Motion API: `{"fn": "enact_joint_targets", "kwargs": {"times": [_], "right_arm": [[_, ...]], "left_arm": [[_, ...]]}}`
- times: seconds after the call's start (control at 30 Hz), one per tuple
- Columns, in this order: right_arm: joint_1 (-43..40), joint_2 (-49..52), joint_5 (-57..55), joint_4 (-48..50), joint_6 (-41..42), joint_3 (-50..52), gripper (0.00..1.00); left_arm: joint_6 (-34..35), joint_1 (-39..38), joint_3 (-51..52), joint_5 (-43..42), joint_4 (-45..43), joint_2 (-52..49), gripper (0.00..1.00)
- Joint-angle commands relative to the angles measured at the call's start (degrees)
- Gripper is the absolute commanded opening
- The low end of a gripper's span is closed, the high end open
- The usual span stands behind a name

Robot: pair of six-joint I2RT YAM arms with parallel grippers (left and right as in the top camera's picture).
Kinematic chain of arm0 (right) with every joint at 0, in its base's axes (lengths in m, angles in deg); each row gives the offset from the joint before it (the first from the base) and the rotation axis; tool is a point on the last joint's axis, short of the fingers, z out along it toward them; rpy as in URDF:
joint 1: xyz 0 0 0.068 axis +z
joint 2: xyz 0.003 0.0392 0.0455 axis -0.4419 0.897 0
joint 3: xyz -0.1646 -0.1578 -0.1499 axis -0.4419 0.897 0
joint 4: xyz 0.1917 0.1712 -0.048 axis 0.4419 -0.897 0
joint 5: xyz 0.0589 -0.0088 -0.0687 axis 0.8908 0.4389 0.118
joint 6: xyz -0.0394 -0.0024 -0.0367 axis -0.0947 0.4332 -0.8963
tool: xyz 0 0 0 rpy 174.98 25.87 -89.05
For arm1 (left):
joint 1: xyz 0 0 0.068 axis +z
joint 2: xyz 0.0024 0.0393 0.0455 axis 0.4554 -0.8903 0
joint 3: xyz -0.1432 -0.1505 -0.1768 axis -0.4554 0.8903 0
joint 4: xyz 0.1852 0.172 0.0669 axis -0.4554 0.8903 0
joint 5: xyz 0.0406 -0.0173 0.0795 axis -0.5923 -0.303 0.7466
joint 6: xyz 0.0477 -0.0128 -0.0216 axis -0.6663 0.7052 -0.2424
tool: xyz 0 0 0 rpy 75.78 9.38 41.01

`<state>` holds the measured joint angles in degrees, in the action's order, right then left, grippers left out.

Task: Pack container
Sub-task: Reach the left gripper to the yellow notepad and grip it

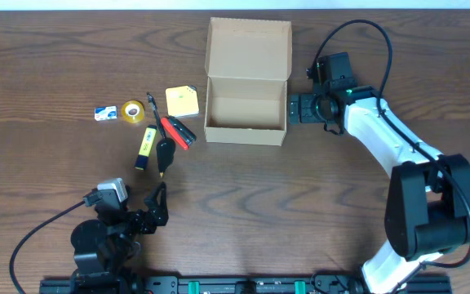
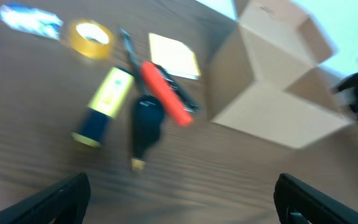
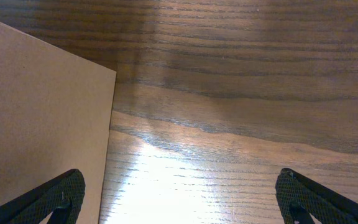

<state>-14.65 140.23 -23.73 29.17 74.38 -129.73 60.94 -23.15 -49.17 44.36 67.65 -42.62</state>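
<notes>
Container at 12 o'clock, lid up; both grippers spread.

On your wood table (image 1: 55, 49), the cardboard container (image 1: 246, 90) sits at 12 o'clock from centre, its flap lid folded back toward the far edge. Your right gripper (image 1: 299, 107) is at the container's 3 o'clock, just beside the wall, fingers wide apart and gripping nothing. Your left gripper (image 1: 158, 204) is at the table's 7 o'clock, fingers also wide apart. At the container's 9 o'clock lie 6 items: yellow note pad (image 1: 182, 100), yellow-and-blue marker (image 1: 145, 148), red cutter (image 1: 176, 131), black piece (image 1: 165, 153), tape roll (image 1: 133, 111), and a small blue-white packet (image 1: 106, 113) farthest out.
</notes>
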Motion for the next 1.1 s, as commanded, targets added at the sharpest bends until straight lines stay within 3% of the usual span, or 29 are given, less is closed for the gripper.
{"fn": "enact_joint_targets", "kwargs": {"times": [0.0,0.13,0.3,0.53,0.83,1.07], "right_arm": [[-0.28,0.02,0.35,-0.07,0.63,-0.02,0.99],[-0.28,0.02,0.35,-0.07,0.63,-0.02,0.99],[-0.28,0.02,0.35,-0.07,0.63,-0.02,0.99],[-0.28,0.02,0.35,-0.07,0.63,-0.02,0.99],[-0.28,0.02,0.35,-0.07,0.63,-0.02,0.99],[-0.28,0.02,0.35,-0.07,0.63,-0.02,0.99]], "left_arm": [[13.07,-0.24,0.83,-8.31,0.24,0.37,0.95],[19.15,-0.22,0.83,-8.33,-1.84,0.37,0.95],[18.49,-0.22,0.66,-7.63,-10.21,0.2,0.96],[16.31,-0.22,-3.63,2.69,-10.51,-6.21,0.96],[1.49,-0.24,-29.14,15.41,2.99,-36.94,0.96],[-12.61,-0.24,-49.33,18.51,7.82,-61.37,0.96]]}}
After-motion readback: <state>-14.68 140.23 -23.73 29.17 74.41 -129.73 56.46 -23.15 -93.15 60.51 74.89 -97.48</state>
